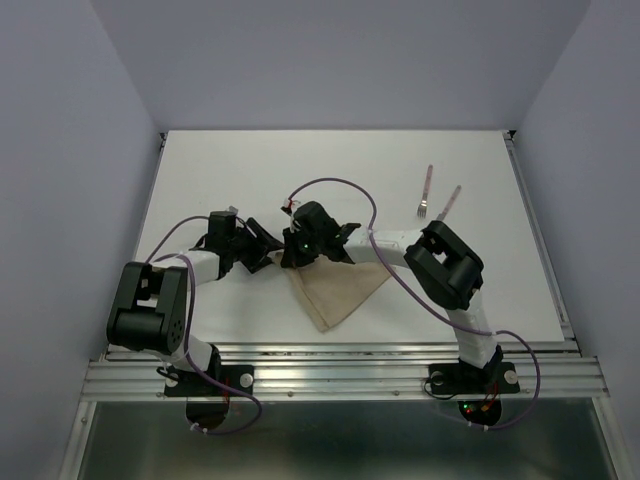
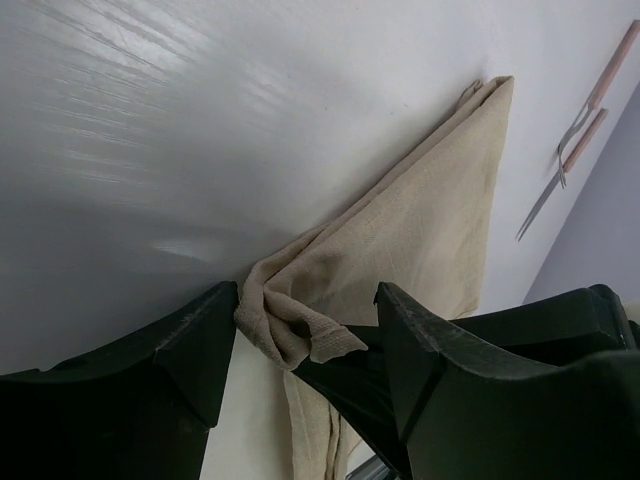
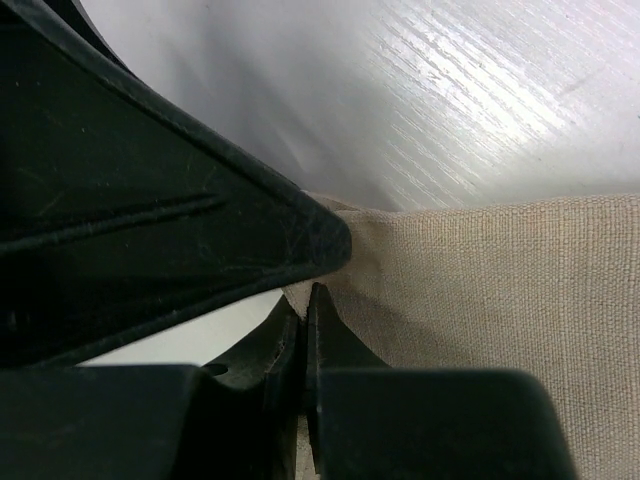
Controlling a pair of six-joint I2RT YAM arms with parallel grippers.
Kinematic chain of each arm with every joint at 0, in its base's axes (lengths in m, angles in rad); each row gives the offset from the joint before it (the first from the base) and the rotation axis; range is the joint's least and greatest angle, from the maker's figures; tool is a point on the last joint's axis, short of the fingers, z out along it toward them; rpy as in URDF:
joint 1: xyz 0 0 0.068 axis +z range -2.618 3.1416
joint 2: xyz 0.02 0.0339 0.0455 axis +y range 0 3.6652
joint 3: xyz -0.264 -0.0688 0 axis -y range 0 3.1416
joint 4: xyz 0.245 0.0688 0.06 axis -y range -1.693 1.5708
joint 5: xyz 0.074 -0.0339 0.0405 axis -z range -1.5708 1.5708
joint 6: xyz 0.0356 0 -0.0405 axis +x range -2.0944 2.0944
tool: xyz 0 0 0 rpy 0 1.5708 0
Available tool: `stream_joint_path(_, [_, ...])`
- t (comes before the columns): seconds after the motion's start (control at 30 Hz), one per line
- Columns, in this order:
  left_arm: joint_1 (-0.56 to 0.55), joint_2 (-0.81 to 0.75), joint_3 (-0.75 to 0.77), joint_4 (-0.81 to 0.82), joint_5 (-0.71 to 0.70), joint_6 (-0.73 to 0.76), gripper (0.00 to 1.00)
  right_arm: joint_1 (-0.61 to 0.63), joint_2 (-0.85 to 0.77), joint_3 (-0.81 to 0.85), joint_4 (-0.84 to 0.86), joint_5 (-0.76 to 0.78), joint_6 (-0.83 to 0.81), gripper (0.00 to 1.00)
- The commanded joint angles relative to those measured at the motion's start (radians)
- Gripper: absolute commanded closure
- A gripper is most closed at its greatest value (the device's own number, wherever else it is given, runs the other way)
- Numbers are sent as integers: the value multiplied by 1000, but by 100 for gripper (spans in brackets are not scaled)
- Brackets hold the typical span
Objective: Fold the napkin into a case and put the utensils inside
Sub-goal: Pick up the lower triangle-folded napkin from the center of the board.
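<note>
Top external view: the tan napkin [image 1: 335, 290] lies folded in a triangle on the desk [image 1: 230, 170]. At its corner toward the left arm, the right hand [image 1: 292, 252] is closed, pinching the cloth. The left hand [image 1: 262, 252] straddles that bunched corner with its jaws apart. The fork [image 1: 425, 192] and knife [image 1: 450, 204] lie side by side, well apart from the napkin, beyond its far right corner.

A lab cell: white table [image 1: 250, 180], blank walls [image 1: 60, 150]

Tan napkin [image 1: 338, 292] folded triangular, left corner bunched, pink-handled fork [image 1: 427, 190] and knife [image 1: 450, 203] side by side beyond it
</note>
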Motion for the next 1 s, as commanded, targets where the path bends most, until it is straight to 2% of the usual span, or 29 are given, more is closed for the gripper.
stream_joint_path(0.0, [-15,-3,-3,49,45,-10,33,-5,-47,-3,46,-10,8,99])
stream_joint_path(0.2, [-26,-26,-22,44,52,-19,39,-14,-41,-1,46,7,5,99])
stream_joint_path(0.37, [-26,-59,-38,38,56,-30,58,-14,-32,3,45,6,1,99])
stream_joint_path(0.4, [-26,-63,-43,36,52,-30,60,-14,-32,2,45,9,-1,96])
stream_joint_path(0.43, [-26,-69,-42,32,50,-30,66,-14,-34,0,43,16,-2,93])
stream_joint_path(0.5, [-26,-71,-36,23,44,-25,74,-14,-41,-4,42,26,-5,82])
stream_joint_path(0.53, [-26,-69,-34,13,44,-24,76,-14,-46,-10,43,27,-5,79])
stream_joint_path(0.57, [-26,-65,-31,10,44,-25,83,-14,-53,-12,37,29,-13,76])
stream_joint_path(0.6, [-26,-65,-26,3,44,-27,90,-14,-66,-15,32,30,-18,65])
stream_joint_path(0.63, [-26,-59,-23,0,44,-28,92,-14,-75,-18,25,38,-25,60])
stream_joint_path(0.67, [-26,-54,-20,-3,41,-28,100,-14,-84,-23,22,43,-39,56])
stream_joint_path(0.7, [-26,-51,-13,-10,38,-30,100,-14,-96,-32,20,50,-42,47])
stream_joint_path(0.8, [-26,-28,7,-43,32,-28,100,-14,-156,-84,-20,93,-58,41])
stream_joint_path(0.97, [-26,-17,9,-54,32,-54,100,32,-262,-197,-38,233,-76,37])
